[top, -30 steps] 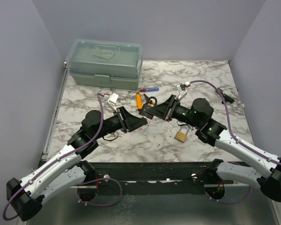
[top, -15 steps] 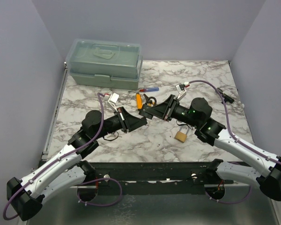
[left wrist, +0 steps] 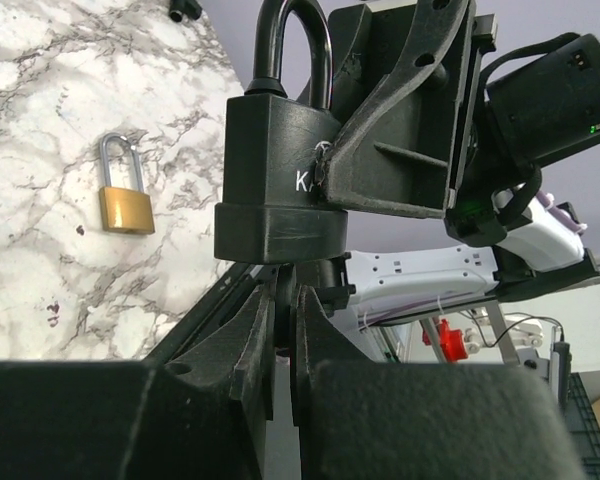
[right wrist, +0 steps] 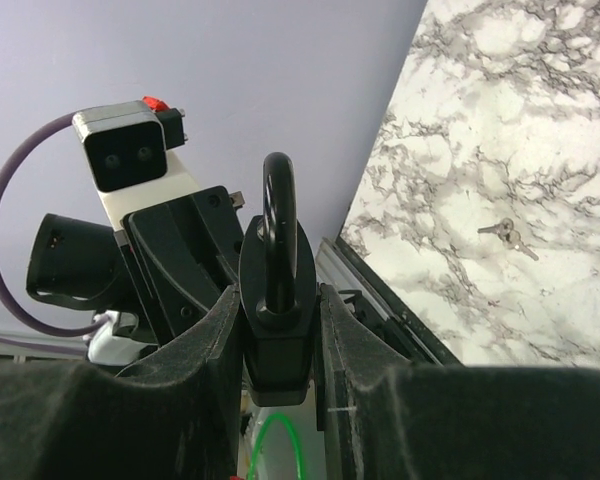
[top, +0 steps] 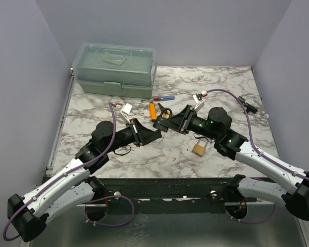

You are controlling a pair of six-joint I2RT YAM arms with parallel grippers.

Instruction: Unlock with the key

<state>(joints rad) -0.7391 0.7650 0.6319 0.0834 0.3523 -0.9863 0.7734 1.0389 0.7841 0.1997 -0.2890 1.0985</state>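
Two arms reach in from the near edge of the counter, and you have them meeting nose to nose over its middle.

Two padlocks are in play. Nearest you, a single brass padlock lies flat on the marble, right of middle and close to the near edge, just beside the right arm and touched by neither claw. The other, the black padlock, is up in the air. Your right gripper is clamped on its body from both sides, with the shackle pointing level toward the back wall.

Your left gripper sits level with that black lock, facing its base. Its two fingers are drawn almost together, with only a thin slit between them. You cannot tell from these views whether a key is pinched in that slit.

Two small keys, joined as a pair, lie flat on the marble well apart from both claws. They show only in the right wrist view.

Beyond the grippers there are two orange-handled tools just behind where the arms meet, then one small screwdriver with a blue and red handle a little farther back. Farthest from you, one pale green toolbox sits closed in the far left corner.
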